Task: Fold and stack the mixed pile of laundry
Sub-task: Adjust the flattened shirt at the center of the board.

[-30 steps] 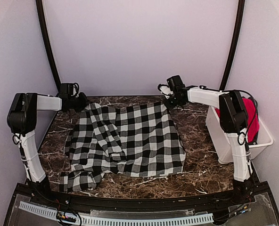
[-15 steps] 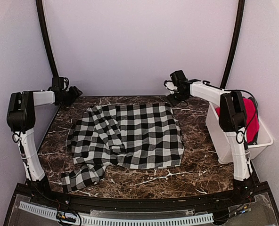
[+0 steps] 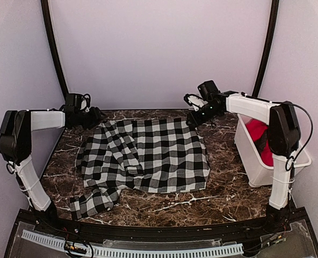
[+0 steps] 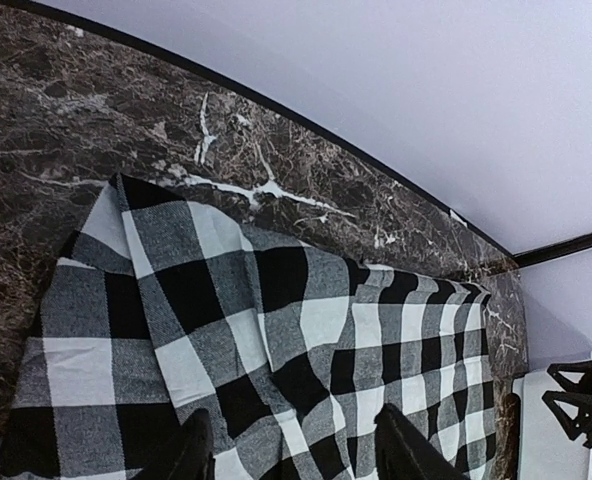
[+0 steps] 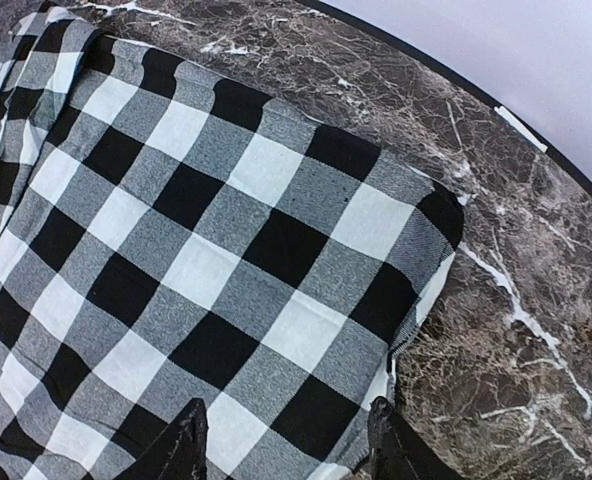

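Note:
The black-and-white checked garment (image 3: 148,153) lies spread on the dark marble table, one crumpled sleeve trailing at its near left. My left gripper (image 3: 96,117) hovers at its far left corner, jaws apart over the cloth (image 4: 276,330). My right gripper (image 3: 193,120) hovers at the far right corner, jaws apart over the cloth (image 5: 206,230). Neither holds anything. In the wrist views the left gripper (image 4: 296,450) and the right gripper (image 5: 286,435) show only dark fingertips at the bottom edge. The red garment (image 3: 255,130) sits in the bin at the right.
A white plastic bin (image 3: 253,164) stands at the table's right edge under my right arm. Bare marble (image 3: 223,193) shows around the checked garment. A black rim and pale walls close off the table's far side.
A second ago both grippers were shut on the checked garment's far corners. They let go and drew back, the cloth settled flat, and both now hover open by the corners again.

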